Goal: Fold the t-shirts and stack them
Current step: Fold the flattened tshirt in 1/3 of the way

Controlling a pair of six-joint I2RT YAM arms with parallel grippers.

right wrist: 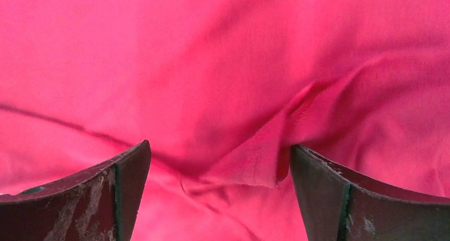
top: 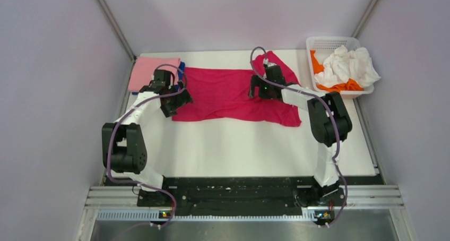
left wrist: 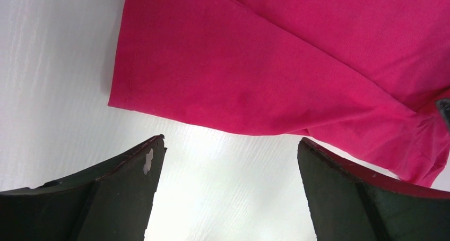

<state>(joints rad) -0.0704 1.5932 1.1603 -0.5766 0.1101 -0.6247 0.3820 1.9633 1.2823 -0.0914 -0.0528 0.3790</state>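
A crimson-red t-shirt (top: 228,92) lies spread across the far middle of the white table (top: 239,145). My left gripper (top: 180,100) hangs over the shirt's left edge, open; in its wrist view the red side edge (left wrist: 175,76) lies just beyond the fingertips, with bare table between them. My right gripper (top: 258,92) hovers open over the shirt's right part, and a raised fold of red cloth (right wrist: 265,156) sits between its wide-apart fingers. A folded pink t-shirt (top: 151,71) lies on a blue one (top: 182,67) at the far left corner.
A white mesh basket (top: 334,43) at the far right holds crumpled white (top: 347,66) and orange (top: 317,60) shirts. Grey walls enclose the table on the left, right and far side. The arm bases stand on a black rail (top: 239,190) at the near edge.
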